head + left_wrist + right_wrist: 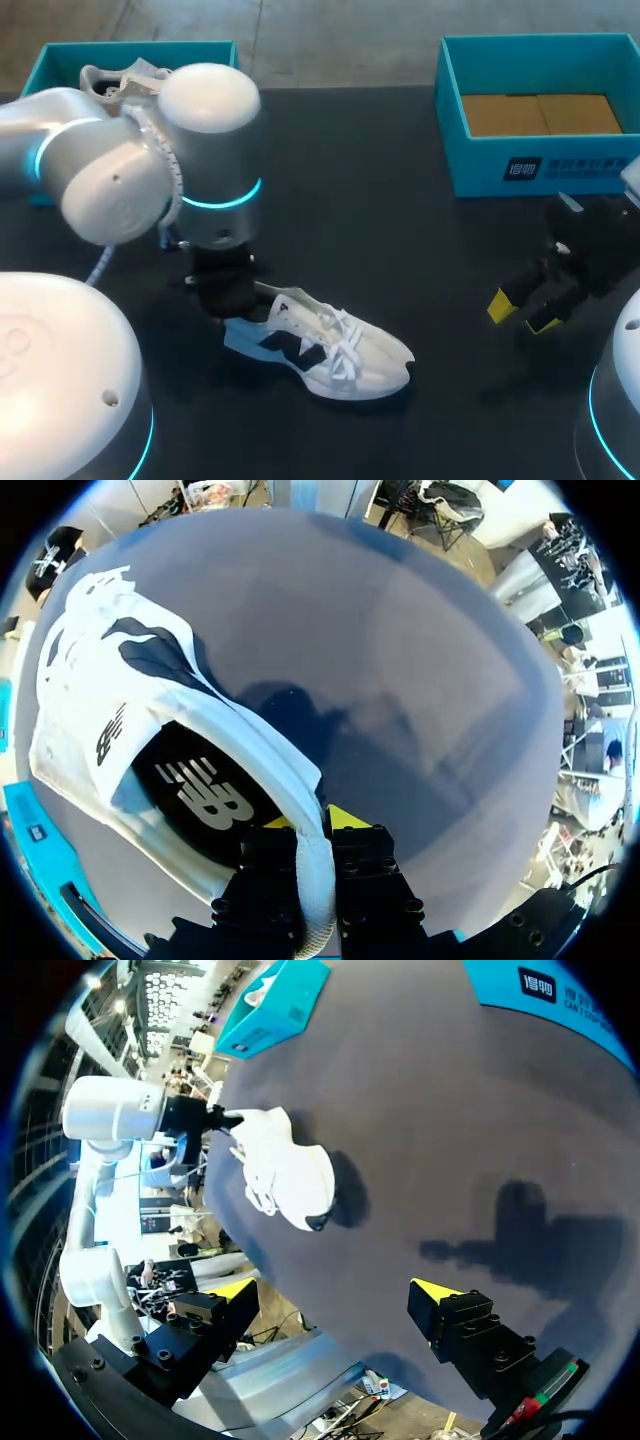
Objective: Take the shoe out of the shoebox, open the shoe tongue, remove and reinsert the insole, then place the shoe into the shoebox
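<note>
White shoe (320, 350) out on the table (380, 230), lower centre of frame; my left gripper (312, 820) clamped on its heel collar (300, 790), right gripper (522, 314) apart. Only take-out done, I judge; insole (200, 795) work and return to upper-right shoebox (480, 165) remain.

Shoe (325, 350) apparently before left shoebox (55, 62)

You have a white logo printed on the black insole (170, 772) inside the shoe (78, 675), and a small dark mark on the shoe's side. The right shoebox (480, 165) has a dark label with white characters on its front wall, with lettering beside it that is too small to read.
</note>
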Action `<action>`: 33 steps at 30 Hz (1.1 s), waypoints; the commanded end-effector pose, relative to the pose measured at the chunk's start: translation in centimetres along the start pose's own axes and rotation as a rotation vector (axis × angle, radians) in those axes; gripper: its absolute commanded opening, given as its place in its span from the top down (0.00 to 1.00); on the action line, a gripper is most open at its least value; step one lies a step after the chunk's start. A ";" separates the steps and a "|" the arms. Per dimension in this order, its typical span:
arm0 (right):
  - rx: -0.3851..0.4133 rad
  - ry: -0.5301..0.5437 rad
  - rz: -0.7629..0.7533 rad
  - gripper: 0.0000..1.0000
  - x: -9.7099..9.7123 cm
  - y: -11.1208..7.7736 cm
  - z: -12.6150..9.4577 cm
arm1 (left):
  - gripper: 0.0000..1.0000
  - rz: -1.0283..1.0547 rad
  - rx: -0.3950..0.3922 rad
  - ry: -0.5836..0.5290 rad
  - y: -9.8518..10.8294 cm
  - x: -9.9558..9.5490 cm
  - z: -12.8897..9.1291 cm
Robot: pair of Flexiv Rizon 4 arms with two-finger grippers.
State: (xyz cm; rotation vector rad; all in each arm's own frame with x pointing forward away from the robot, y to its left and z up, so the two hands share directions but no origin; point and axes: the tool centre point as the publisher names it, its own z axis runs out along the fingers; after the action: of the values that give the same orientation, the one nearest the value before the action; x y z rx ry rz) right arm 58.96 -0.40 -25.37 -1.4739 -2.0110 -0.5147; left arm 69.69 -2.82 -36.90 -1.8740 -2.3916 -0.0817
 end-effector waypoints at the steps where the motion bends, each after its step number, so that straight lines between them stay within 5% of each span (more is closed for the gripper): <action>1: -0.001 -0.003 0.002 0.00 0.0 -0.1 0.1 | 1.00 0.000 -0.019 0.024 -0.5 -1.3 0.5; 15: -0.001 -0.003 0.002 0.00 0.0 -0.1 0.1 | 1.00 -0.020 -0.028 0.025 -0.3 -3.2 1.1; 33: -0.001 -0.003 0.002 0.00 0.0 -0.1 0.1 | 1.00 0.019 -0.052 0.029 -0.4 -3.1 1.6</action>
State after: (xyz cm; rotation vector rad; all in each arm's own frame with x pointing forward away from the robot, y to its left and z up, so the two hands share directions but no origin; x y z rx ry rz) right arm 58.96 -0.41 -25.37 -1.4739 -2.0110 -0.5147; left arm 70.16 -5.71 -38.66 -1.9005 -2.3750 -0.1674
